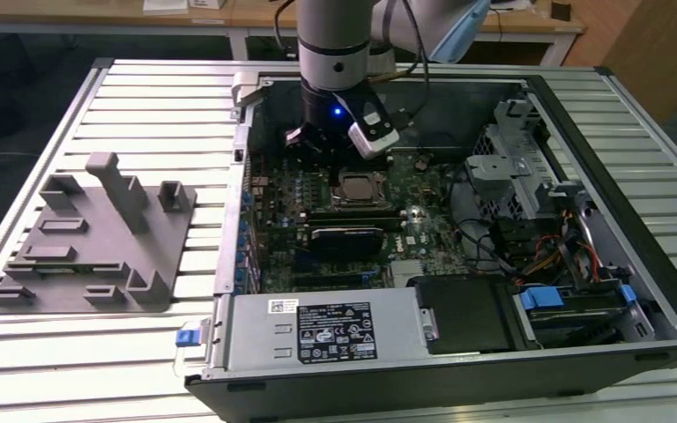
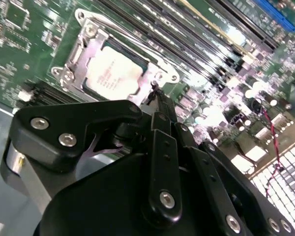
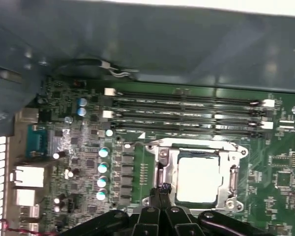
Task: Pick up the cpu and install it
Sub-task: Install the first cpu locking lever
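The cpu (image 1: 356, 187) lies flat in its socket on the green motherboard (image 1: 433, 233) inside the open computer case, with the metal socket frame around it. Both wrist views show its pale silver top, the cpu (image 2: 112, 73) in one and the cpu (image 3: 199, 179) in the other. My gripper (image 1: 329, 160) hangs just above the board beside the socket, on the side towards the exterior view's left. Its black fingers are shut, tips together, with nothing visible between them; the gripper (image 2: 155, 91) and gripper (image 3: 162, 191) end right at the socket's edge.
A grey plastic fixture (image 1: 92, 238) with upright posts sits on the slatted table at the exterior view's left. Inside the case are memory slots (image 3: 187, 113), a black rectangular block (image 1: 345, 236), a power supply (image 1: 315, 330) at the front and drive bays with cables (image 1: 527, 185) on the right.
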`<act>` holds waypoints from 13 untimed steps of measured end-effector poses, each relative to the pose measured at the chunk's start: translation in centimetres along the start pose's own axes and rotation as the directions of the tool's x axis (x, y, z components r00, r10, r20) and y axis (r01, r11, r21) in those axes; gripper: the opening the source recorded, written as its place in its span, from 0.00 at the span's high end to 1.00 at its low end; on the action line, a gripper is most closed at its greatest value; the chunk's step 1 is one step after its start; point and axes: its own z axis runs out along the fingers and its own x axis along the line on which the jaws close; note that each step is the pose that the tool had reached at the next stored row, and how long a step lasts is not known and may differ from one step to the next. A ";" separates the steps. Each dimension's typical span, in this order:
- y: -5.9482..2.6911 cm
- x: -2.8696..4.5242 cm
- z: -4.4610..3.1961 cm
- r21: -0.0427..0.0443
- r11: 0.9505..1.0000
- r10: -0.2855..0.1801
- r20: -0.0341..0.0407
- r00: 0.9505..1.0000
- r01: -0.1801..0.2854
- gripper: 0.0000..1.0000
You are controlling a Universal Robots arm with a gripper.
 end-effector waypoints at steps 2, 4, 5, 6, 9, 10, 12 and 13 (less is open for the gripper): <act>0.01 0.09 -0.09 0.000 1.000 0.000 0.001 1.000 0.000 0.89; 0.01 0.09 -0.42 -0.001 1.000 0.000 0.001 1.000 0.000 0.89; 0.00 0.08 -0.67 -0.001 1.000 0.000 0.001 1.000 0.000 0.89; 0.01 0.07 -0.94 -0.001 1.000 0.000 0.001 1.000 0.000 0.89; 0.01 0.04 -1.93 -0.001 1.000 0.001 0.001 1.000 -0.001 0.89; 0.01 0.03 -2.24 -0.001 1.000 0.001 0.001 1.000 -0.001 0.89; 0.01 0.01 -2.83 -0.001 1.000 0.001 0.001 1.000 -0.001 0.89; 0.01 0.00 -3.09 -0.001 1.000 0.001 0.001 1.000 -0.001 0.89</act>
